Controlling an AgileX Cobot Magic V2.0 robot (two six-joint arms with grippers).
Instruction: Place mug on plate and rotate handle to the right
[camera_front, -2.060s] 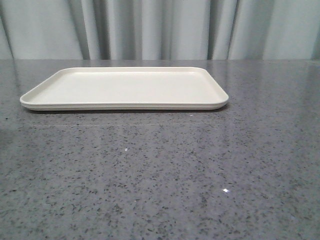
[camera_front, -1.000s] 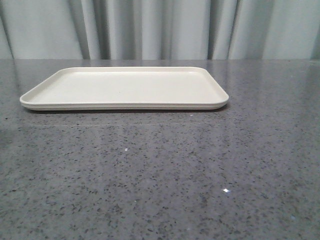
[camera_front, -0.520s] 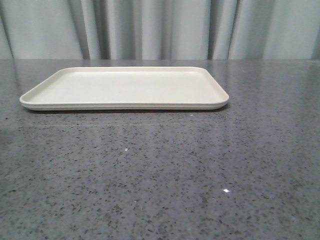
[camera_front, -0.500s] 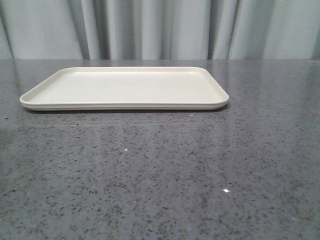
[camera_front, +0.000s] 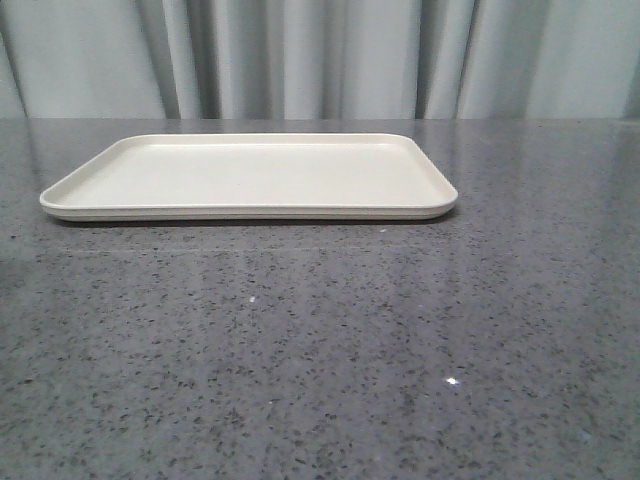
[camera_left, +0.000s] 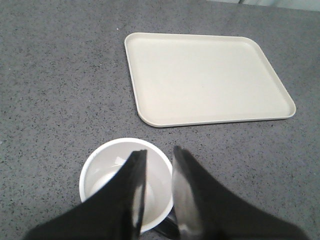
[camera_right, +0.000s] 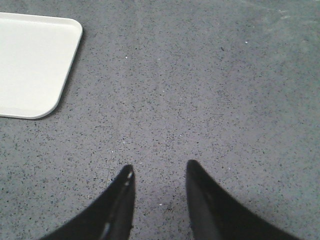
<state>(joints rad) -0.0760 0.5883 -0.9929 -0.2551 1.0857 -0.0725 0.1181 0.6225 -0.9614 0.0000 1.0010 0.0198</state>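
The white mug (camera_left: 107, 172) stands upright on the grey table, seen from above in the left wrist view, a short way from the near edge of the plate (camera_left: 205, 75). It is out of the front view. Its black handle (camera_left: 167, 229) peeks out between the fingers. My left gripper (camera_left: 159, 150) straddles the mug's wall, one finger inside the rim and one outside, with a gap still showing. The cream plate (camera_front: 250, 175) lies bare; one end shows in the right wrist view (camera_right: 30, 60). My right gripper (camera_right: 159, 169) is open and empty above bare table.
The speckled grey tabletop (camera_front: 320, 350) stretches in front of the plate. A grey curtain (camera_front: 320, 55) hangs behind the table's far edge. Neither arm shows in the front view.
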